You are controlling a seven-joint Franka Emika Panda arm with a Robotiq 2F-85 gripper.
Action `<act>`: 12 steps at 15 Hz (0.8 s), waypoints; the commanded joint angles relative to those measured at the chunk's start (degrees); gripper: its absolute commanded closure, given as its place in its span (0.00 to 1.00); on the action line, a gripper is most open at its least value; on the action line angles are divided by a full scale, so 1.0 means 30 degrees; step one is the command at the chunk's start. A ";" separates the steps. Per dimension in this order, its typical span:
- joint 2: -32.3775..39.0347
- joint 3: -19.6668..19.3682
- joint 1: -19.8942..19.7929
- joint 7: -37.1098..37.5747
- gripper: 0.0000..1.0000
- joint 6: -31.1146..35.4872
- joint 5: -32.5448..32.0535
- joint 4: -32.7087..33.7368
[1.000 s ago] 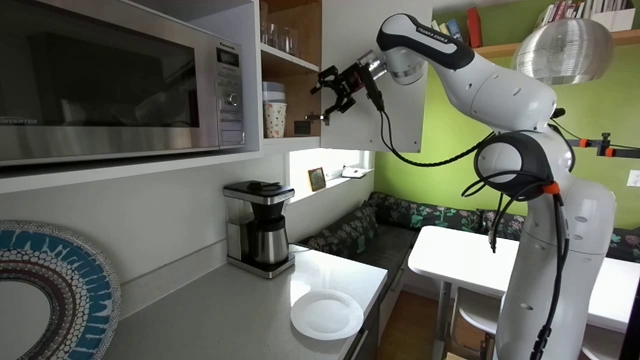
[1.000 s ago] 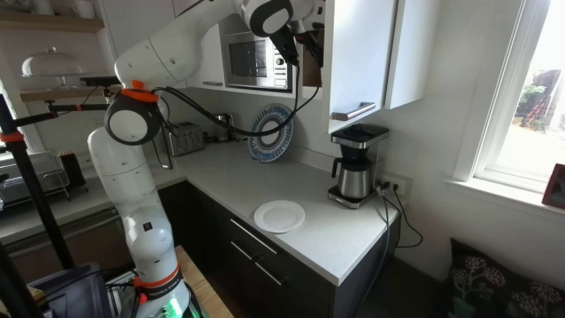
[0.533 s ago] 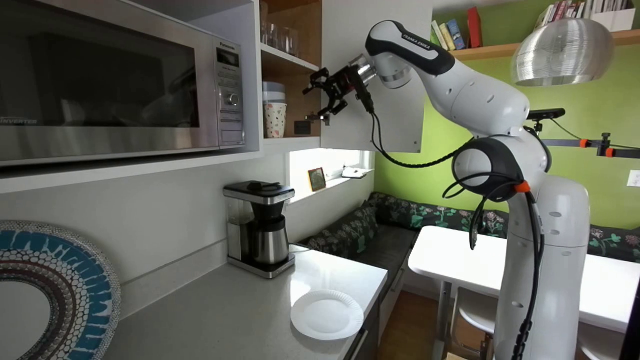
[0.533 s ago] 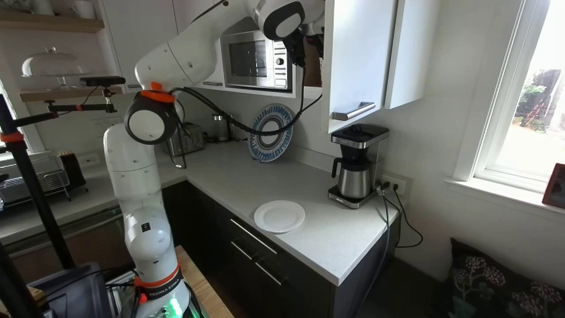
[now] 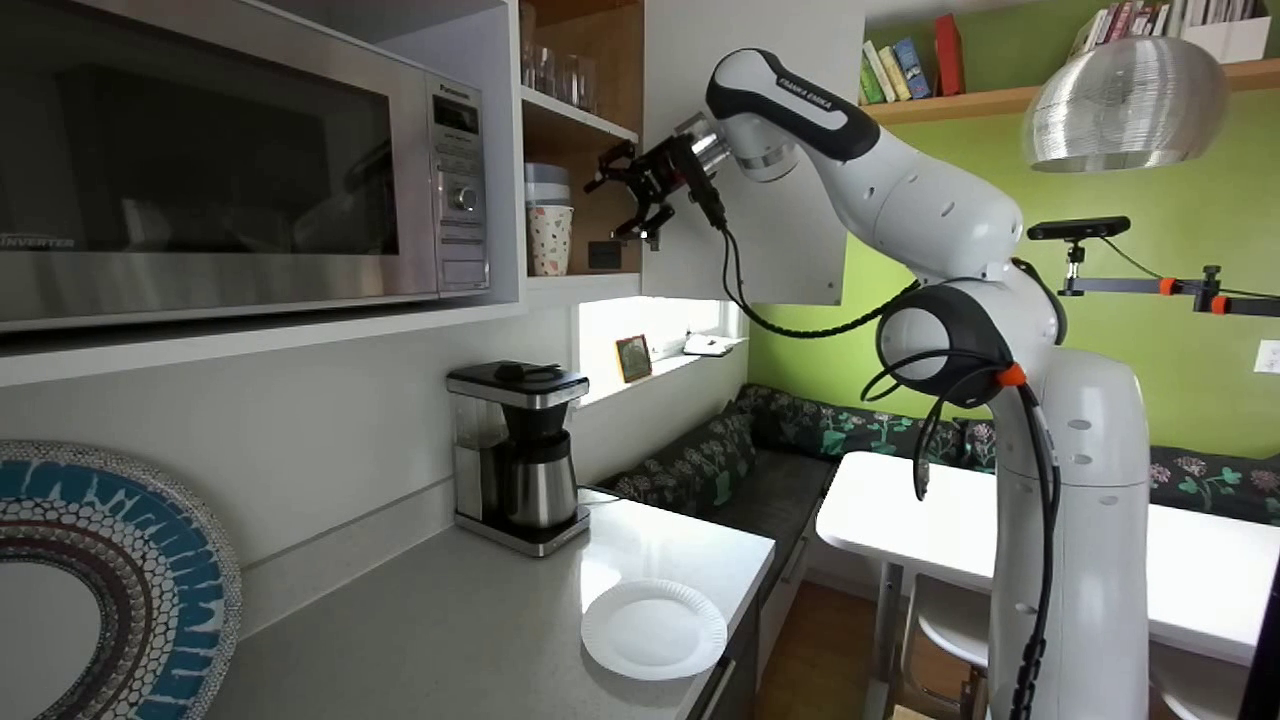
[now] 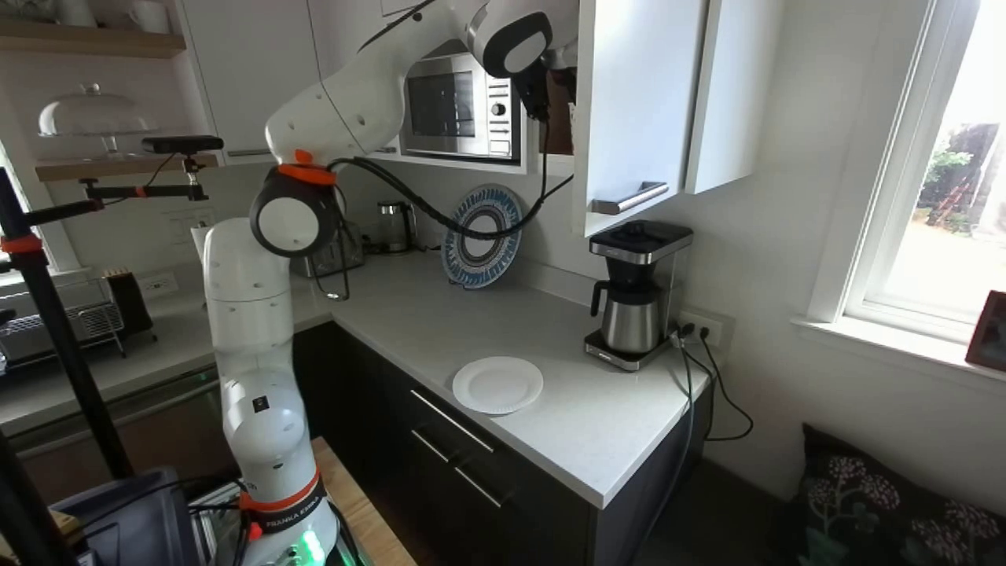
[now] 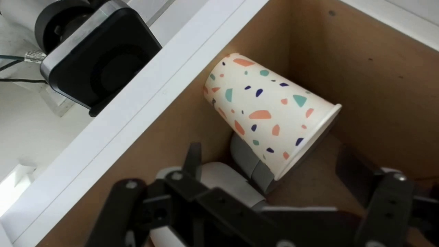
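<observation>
My gripper (image 5: 608,211) stands open at the mouth of an open wall cabinet, with nothing between its fingers (image 7: 193,159). Nearest to it is a white cup (image 7: 264,109) with coral, teal and navy speckles. This cup (image 5: 549,240) stands rim up on the cabinet's lower shelf, apart from the gripper. Grey and whitish cup-like things (image 7: 224,180) sit close by the speckled cup, partly hidden behind the gripper's linkage in the wrist view. In an exterior view the cabinet door (image 6: 640,102) hides the fingertips.
A microwave (image 5: 300,180) adjoins the cabinet, and glasses (image 5: 560,78) stand on the shelf above. The swung-out door (image 5: 750,200) is right behind the wrist. Below are a coffee maker (image 5: 520,455), a white plate (image 5: 654,630) and a patterned round plate (image 6: 482,236).
The arm has moved toward the cabinet, leftward in an exterior view with the gripper dropping slightly. The gripper has stayed open; the cups and plates have not moved.
</observation>
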 commanded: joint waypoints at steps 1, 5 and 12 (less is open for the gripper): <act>0.1081 0.0020 0.0020 0.0672 0.00 -0.0049 -0.0100 0.1356; 0.1702 0.0085 0.0060 0.0764 0.00 0.0131 -0.0040 0.1871; 0.2340 0.0079 0.0116 0.0866 0.05 -0.0322 -0.0463 0.2656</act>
